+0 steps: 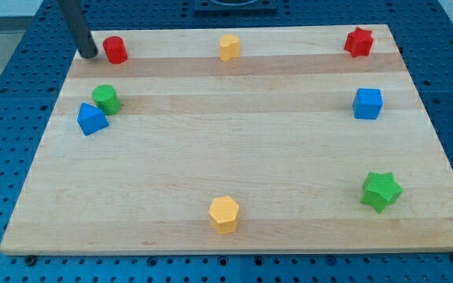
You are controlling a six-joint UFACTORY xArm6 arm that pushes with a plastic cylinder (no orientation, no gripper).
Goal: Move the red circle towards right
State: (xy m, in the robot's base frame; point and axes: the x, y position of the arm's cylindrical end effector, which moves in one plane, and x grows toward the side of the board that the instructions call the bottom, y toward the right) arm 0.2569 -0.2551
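Now, rod tip (pixel 90 56) down on the board (pixel 234 157) at the view's top-left corner. No pincer on this rig, so nothing opens, closes or is held; the rod only pushes.

Red circle (pixel 115 49) just to the view's right of the tip, very near it; whether they touch cannot be told. Tip, then circle, lined up almost along the top edge. That is the relation that matters: the tip sits on the circle's left side, so a push toward the view's right should carry it the asked way. Circle is round, no long axis to mind.

Further along that top strip: yellow block (pixel 229 47) mid-board, red star (pixel 359 42) at far right. Well apart from the circle.

Below the tip: green cylinder (pixel 105 99) touching blue block (pixel 91 119), off the likely path.
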